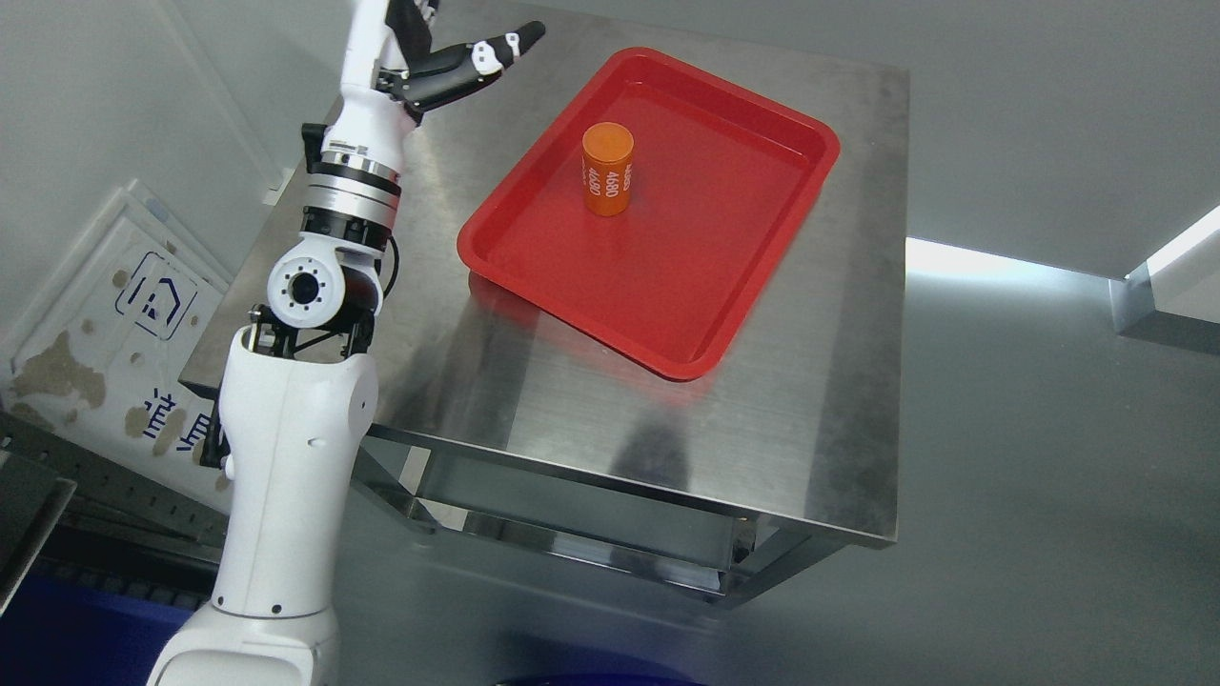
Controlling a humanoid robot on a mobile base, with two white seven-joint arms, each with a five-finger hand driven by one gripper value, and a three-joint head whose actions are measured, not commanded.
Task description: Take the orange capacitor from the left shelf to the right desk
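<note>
An orange capacitor (607, 168), a short cylinder with white print, stands upright in a red tray (724, 314) on the steel table (534, 381). My left arm rises from the lower left. Its hand (457, 57) is raised above the table's far left corner, left of the tray and well apart from the capacitor. Its fingers (505, 46) are spread and hold nothing. The top of the hand is cut off by the picture's upper edge. My right arm is out of view.
A white panel with blue print (124, 324) leans by the wall at the left. A lower steel shelf (591, 534) shows under the table. Another steel surface corner (1172, 286) shows at the right edge. Grey floor lies to the right.
</note>
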